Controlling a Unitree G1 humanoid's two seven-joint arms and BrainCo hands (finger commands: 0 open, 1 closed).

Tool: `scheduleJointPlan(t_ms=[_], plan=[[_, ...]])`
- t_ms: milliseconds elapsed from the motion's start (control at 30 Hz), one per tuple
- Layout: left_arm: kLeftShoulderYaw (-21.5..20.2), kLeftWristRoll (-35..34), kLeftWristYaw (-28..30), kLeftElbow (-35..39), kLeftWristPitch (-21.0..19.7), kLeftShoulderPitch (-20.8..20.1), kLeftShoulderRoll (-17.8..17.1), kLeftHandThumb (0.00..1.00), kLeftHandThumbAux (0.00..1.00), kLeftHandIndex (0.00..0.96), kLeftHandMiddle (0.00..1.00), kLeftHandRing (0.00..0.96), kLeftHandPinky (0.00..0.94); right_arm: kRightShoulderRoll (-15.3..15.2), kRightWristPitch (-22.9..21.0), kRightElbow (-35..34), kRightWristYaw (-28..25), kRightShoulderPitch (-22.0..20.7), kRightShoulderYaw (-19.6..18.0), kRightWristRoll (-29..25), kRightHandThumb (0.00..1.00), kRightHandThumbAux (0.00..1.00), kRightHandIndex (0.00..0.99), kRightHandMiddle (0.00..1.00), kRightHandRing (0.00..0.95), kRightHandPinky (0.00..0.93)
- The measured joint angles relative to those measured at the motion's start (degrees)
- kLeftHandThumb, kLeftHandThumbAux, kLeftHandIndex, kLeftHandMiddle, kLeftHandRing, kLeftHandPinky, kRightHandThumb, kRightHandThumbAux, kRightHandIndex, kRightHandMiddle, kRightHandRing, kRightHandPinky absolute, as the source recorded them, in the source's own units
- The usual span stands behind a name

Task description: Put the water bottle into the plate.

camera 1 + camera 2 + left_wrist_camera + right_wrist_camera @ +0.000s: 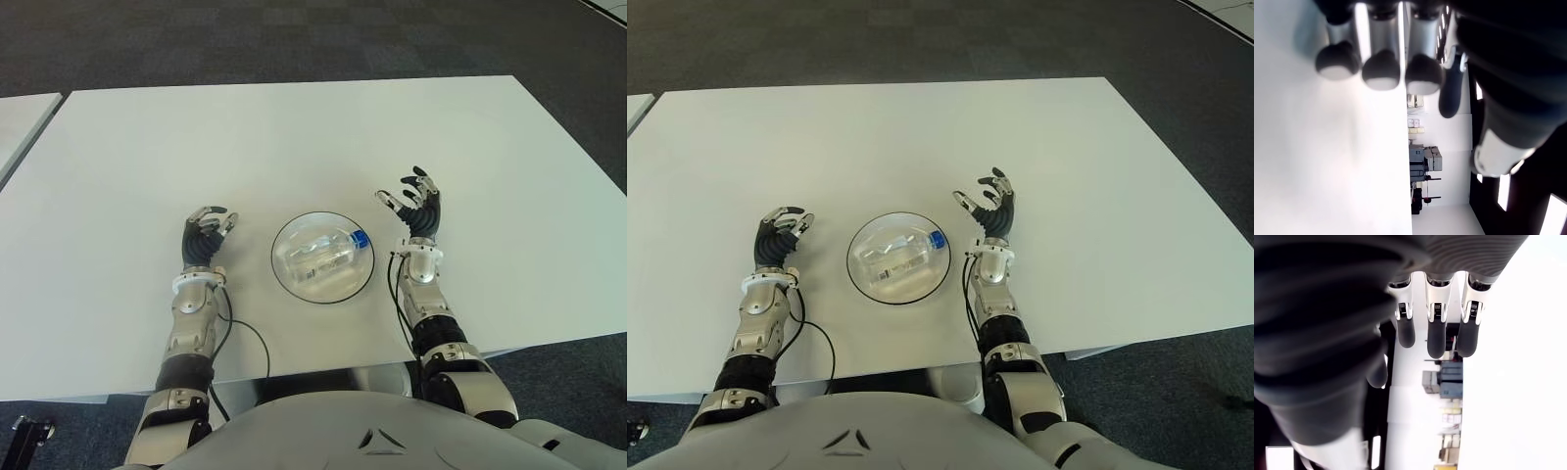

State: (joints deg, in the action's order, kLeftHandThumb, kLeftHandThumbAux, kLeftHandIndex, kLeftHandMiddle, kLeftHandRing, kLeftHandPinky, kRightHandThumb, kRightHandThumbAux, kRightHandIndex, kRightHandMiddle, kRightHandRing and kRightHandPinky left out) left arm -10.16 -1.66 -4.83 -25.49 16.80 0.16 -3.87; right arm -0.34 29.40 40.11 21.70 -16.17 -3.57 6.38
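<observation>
A clear water bottle [321, 257] with a blue cap [359, 238] lies on its side inside the round clear plate [306, 291], in the middle of the white table [294, 137]. No hand touches it. Just right of the plate my right hand [411, 202] is raised, its fingers [1436, 335] spread and holding nothing. To the left of the plate is my left hand [208, 227]. Its fingertips [1381, 74] are curled in, with nothing in them.
A black cable [251, 333] runs along the table by my left forearm, near the front edge. A second white table [20, 117] stands at the far left. Dark carpet surrounds both tables.
</observation>
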Motion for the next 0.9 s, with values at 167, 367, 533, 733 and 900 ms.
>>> scheduleJointPlan(t_ms=[167,367,533,733,900], plan=[[0.1,0.1,0.0,0.8,-0.2,0.6,0.1,0.701,0.723,0.438,0.907,0.894,0.885,-0.8,0.0,1.6,-1.3,-0.2,-0.1,0.0,0.704,0.733,0.430,0.537,0.556,0.575],[0.1,0.1,0.0,1.3,-0.7,0.8,0.1,0.701,0.723,0.438,0.911,0.898,0.884,-2.6,0.3,3.0,-3.7,-0.3,0.4,0.3,0.706,0.731,0.431,0.558,0.578,0.602],[0.0,-0.1,0.0,1.1,-0.8,0.7,0.1,0.701,0.723,0.438,0.911,0.898,0.882,-4.8,1.3,4.7,-5.3,-0.6,1.3,1.6,0.707,0.731,0.431,0.569,0.592,0.615],[0.1,0.0,0.0,1.3,-0.7,0.7,0.2,0.701,0.723,0.438,0.911,0.896,0.880,-6.6,2.0,8.4,-6.1,-1.7,2.0,2.6,0.707,0.730,0.431,0.578,0.600,0.619],[0.1,-0.1,0.0,1.9,-1.2,0.9,0.3,0.701,0.723,0.438,0.908,0.895,0.877,-6.9,2.6,10.1,-5.9,-2.1,2.3,2.7,0.708,0.730,0.432,0.590,0.613,0.638]])
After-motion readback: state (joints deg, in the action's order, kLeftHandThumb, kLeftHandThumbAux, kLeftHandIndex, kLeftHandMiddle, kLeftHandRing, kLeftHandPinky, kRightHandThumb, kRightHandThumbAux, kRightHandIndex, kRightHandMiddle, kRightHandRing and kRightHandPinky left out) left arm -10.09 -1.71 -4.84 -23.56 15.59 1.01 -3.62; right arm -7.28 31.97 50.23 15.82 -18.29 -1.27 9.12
